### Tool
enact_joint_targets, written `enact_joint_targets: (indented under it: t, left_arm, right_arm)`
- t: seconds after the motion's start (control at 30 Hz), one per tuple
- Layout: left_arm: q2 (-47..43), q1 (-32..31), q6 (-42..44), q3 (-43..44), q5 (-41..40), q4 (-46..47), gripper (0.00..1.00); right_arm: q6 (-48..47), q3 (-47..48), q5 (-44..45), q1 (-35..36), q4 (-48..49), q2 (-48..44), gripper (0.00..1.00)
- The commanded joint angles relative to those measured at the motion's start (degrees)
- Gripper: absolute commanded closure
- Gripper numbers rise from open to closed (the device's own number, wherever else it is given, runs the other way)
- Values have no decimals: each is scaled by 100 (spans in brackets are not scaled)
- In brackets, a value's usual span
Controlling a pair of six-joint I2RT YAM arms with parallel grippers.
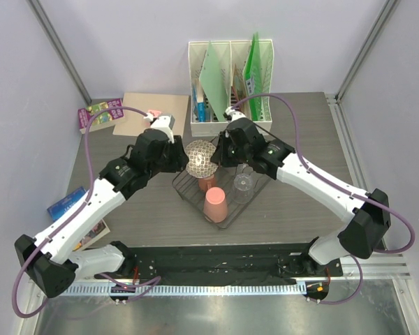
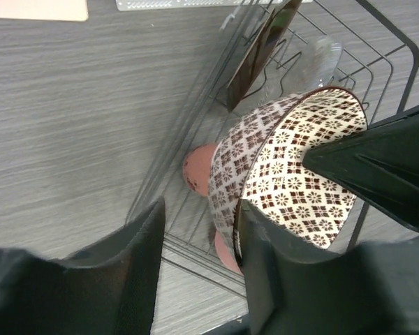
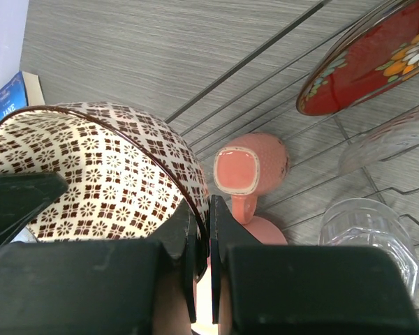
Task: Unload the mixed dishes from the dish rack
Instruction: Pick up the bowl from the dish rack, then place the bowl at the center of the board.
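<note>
Patterned bowl [image 3: 91, 174] — rim pinched by right end effector [image 3: 202, 230], over dish rack [image 1: 192, 190]

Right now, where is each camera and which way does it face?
Top: above and behind the bases, looking down; both arms show, left end effector and right end effector both at the bowl over the rack.
Left wrist: on the left arm, looking down between its own fingers at bowl and rack.
Right wrist: on the right arm, looking down past its own fingers, pinching the bowl's rim, at cup, plate and glass.
Shared: all three show the bowl; each wrist view catches the other end effector.
</note>
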Motion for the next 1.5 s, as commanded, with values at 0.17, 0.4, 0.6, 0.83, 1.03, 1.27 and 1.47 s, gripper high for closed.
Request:
enact_joint_targets:
  t: [0.17,0.4,0.6,0.83,1.03,1.27,1.47]
  left_arm:
    - [99,-25,14,205,-402,-228,100]
    - [-128,-17,-74,118,-349,9,100]
    - [-103,45,-205,319,-165,-34,100]
    - [-243,1150,-767,539,-164,-384,100]
    - [98,3269,-1444,811,-173,-965,100]
    - [1179,4307,-2016,277,301,288,100]
    - [2181,4378,-1850,170,188,1249,100]
  right_arm:
    - [-82,350,81,108,313,-293,99]
    - [-153,25,134,126,532,-626,46]
    - [-118,-265,336,126,638,-934,13]
    - [-100,-819,1836,126,656,-1891,6]
    - [-223,-1522,2771,117,788,-2964,8]
    - [-223,-1987,2665,108,796,-3351,8]
    - [-302,-2278,2762,108,814,-3738,9]
